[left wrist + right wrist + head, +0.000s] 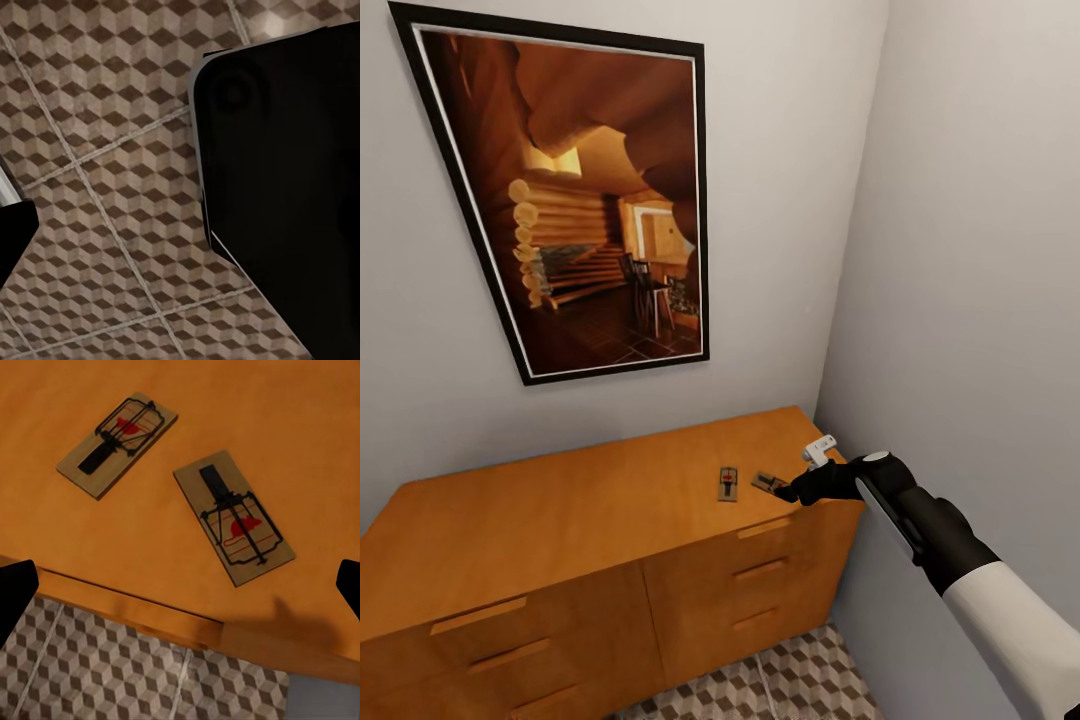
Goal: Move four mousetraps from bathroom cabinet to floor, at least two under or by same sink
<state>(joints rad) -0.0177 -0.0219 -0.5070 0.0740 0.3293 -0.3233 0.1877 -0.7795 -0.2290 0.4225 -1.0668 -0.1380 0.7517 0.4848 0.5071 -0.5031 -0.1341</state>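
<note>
Right tool (792, 492) hovers spread over two mousetraps (234, 517).

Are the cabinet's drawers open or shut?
Shut: the cabinet fronts sit flush, none pulled out, in the head view.

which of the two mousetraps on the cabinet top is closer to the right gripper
The mousetrap nearer the cabinet's front edge, just beside the right gripper. The other mousetrap lies farther along the top, away from the gripper.
</note>
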